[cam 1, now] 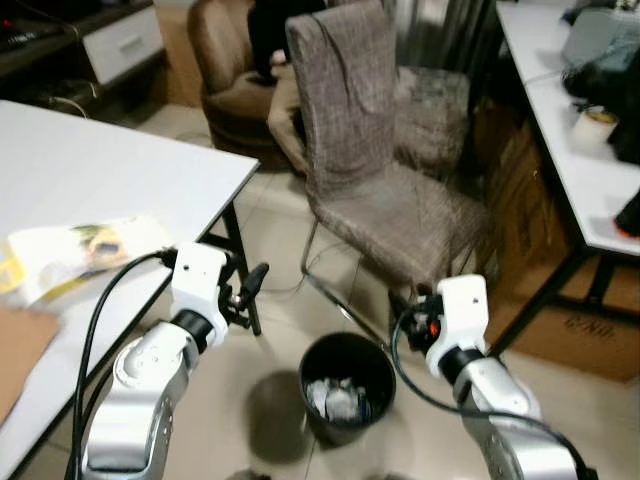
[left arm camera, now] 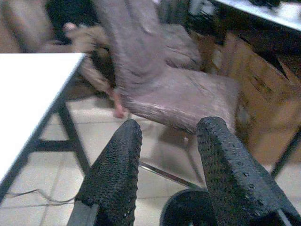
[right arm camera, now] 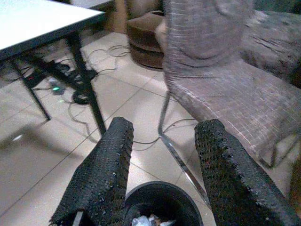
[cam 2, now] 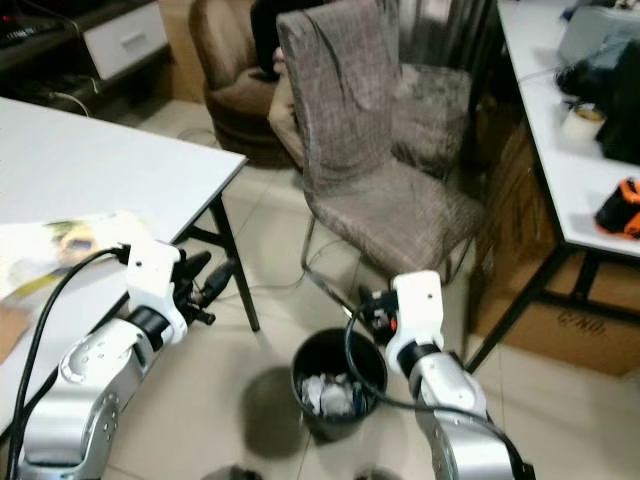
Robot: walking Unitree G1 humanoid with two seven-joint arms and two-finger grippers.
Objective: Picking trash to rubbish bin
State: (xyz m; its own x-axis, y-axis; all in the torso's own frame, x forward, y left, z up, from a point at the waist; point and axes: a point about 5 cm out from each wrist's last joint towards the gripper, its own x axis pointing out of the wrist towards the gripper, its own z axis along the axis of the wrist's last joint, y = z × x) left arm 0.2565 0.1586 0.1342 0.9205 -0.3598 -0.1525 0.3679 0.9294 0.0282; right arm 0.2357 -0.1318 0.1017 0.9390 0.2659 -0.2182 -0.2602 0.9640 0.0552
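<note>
A black round rubbish bin (cam 1: 347,385) stands on the tiled floor between my two arms, with crumpled white and clear trash (cam 1: 338,399) inside. My left gripper (cam 1: 250,285) is held out beside the white table's corner, up and to the left of the bin; in the left wrist view its fingers (left arm camera: 115,172) stand open with nothing between them. My right gripper (cam 1: 405,312) is held high above the bin's rim, open and empty, its fingers (right arm camera: 106,169) framing the bin (right arm camera: 162,205) below.
A white table (cam 1: 110,185) at left carries a yellow and white wrapper (cam 1: 85,250) and a piece of brown cardboard (cam 1: 20,350). A grey fabric chair (cam 1: 375,170) stands behind the bin. Another white table (cam 1: 570,120) with clutter and a cardboard box (cam 1: 585,335) are at right. Cables (right arm camera: 80,89) lie on the floor.
</note>
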